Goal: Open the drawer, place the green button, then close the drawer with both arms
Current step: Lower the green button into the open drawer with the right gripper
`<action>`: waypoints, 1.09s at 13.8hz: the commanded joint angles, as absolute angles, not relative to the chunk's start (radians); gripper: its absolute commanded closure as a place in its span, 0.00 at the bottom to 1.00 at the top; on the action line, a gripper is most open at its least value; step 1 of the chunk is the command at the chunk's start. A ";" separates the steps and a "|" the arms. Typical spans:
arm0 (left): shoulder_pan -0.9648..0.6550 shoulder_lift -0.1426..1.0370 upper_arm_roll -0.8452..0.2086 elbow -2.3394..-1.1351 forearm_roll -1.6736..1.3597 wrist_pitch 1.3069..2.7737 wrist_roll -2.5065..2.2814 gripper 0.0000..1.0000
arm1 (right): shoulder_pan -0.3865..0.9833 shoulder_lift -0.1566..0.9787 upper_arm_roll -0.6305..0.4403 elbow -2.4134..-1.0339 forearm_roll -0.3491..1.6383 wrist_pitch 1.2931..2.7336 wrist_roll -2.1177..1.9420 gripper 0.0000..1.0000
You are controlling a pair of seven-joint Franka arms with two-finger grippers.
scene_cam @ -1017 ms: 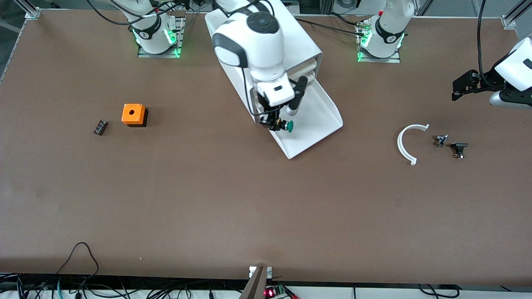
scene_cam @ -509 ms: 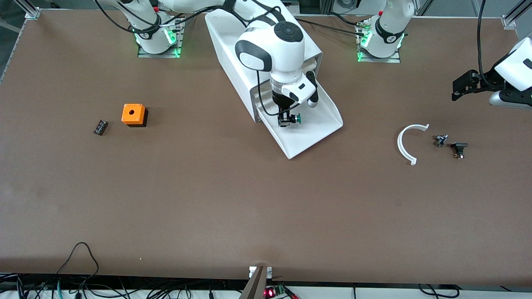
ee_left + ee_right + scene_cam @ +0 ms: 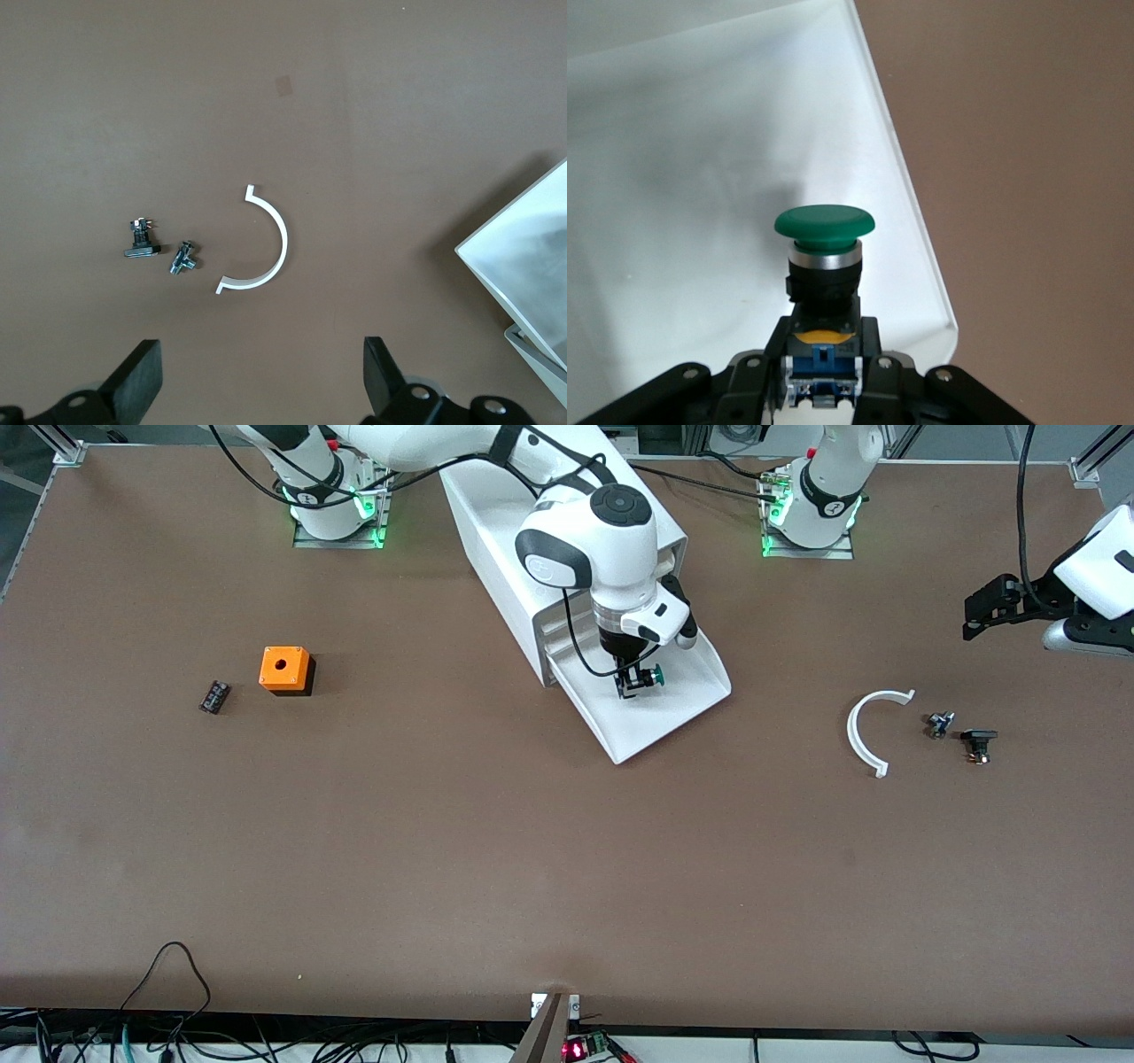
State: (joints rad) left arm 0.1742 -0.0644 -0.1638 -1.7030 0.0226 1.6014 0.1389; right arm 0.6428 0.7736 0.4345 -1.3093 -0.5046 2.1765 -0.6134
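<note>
Right wrist view: black two-finger right gripper [image 3: 824,381] clamps the small green-capped cylindrical push button [image 3: 824,266] by its blue-yellow body, over the pulled-out white plastic bottom drawer [image 3: 700,691]. Button looks light, rigid, slick; body flats suit pinching, not the cap. Left gripper [image 3: 261,390] waits spread wide over the table's left-arm end.

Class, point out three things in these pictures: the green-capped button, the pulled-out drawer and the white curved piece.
button [image 3: 825,223]: right wrist view, on its green cap.
drawer [image 3: 678,704]: front view, on its bare floor.
white curved piece [image 3: 282,241]: left wrist view, on its arc.
</note>
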 commanded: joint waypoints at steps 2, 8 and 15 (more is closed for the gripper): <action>0.164 -0.049 -0.153 -1.671 0.008 1.583 0.138 0.00 | 0.660 0.815 0.446 -1.275 -0.522 2.143 -0.653 0.81; 0.166 -0.035 -0.153 -1.652 0.006 1.578 0.138 0.00 | 0.675 0.839 0.446 -1.275 -0.525 2.115 -0.640 0.40; 0.164 -0.028 -0.153 -1.644 0.006 1.575 0.138 0.00 | 0.647 0.810 0.468 -1.139 -0.503 1.999 -0.563 0.00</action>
State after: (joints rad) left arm 0.1738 -0.0547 -0.1619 -1.6881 0.0226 1.6014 0.1389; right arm 0.6673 0.8151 0.4437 -1.2253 -0.5049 2.0769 -0.5800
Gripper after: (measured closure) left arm 0.000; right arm 0.079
